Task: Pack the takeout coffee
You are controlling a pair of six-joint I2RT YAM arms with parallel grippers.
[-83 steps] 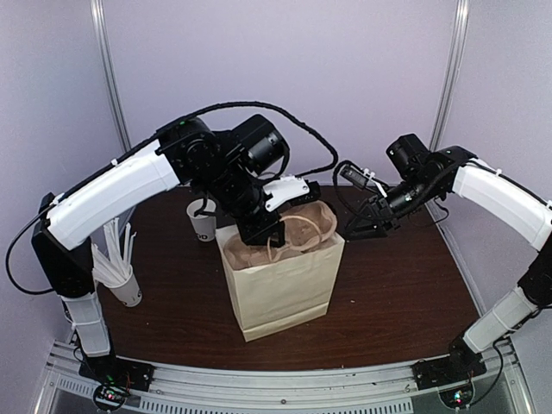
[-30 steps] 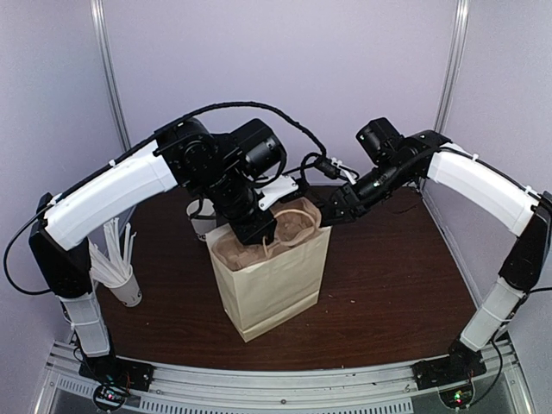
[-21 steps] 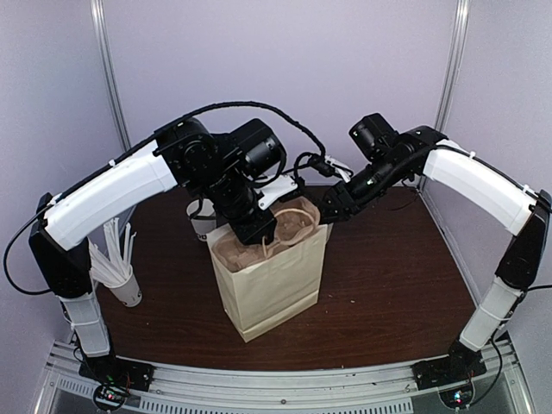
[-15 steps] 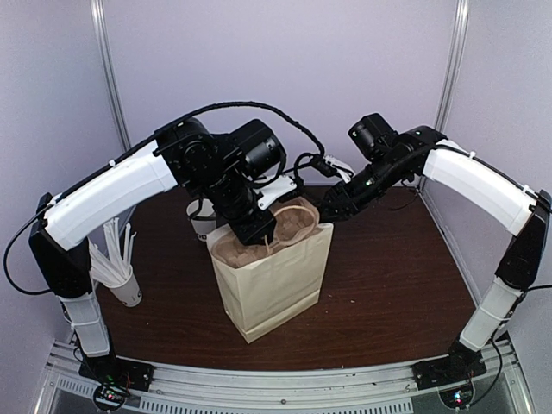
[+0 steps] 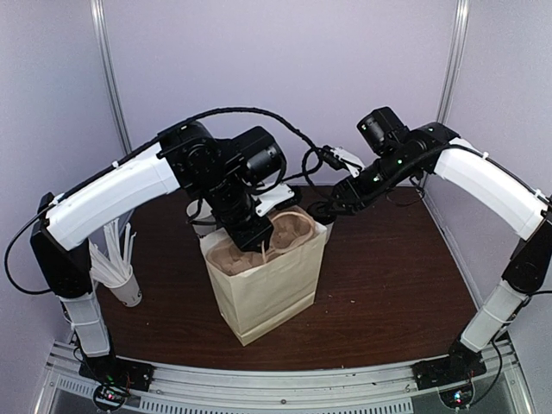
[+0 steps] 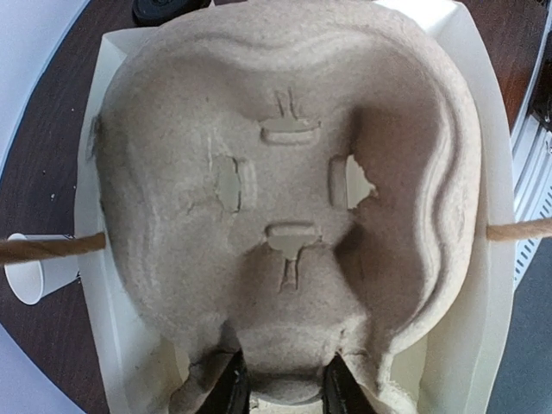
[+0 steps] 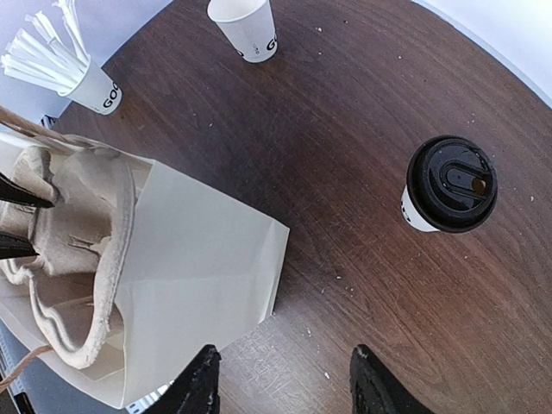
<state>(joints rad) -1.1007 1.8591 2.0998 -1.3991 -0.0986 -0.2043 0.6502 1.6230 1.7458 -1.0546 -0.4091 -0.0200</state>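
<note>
Paper bag (image 5: 263, 289) upright on desk (image 5: 397, 276), pulp carrier (image 6: 285, 198) filling its mouth. Left hand (image 6: 285, 388) bent down over bag, fingers pinching carrier's middle. Right hand (image 7: 285, 379) past bag, angled down at desk, fingers spread, nothing between them. Takeout coffee (image 7: 450, 184) upright on desk ahead of right hand, clear of it, black lid on. Coffee shows in right wrist view, partly from overhead.
</note>
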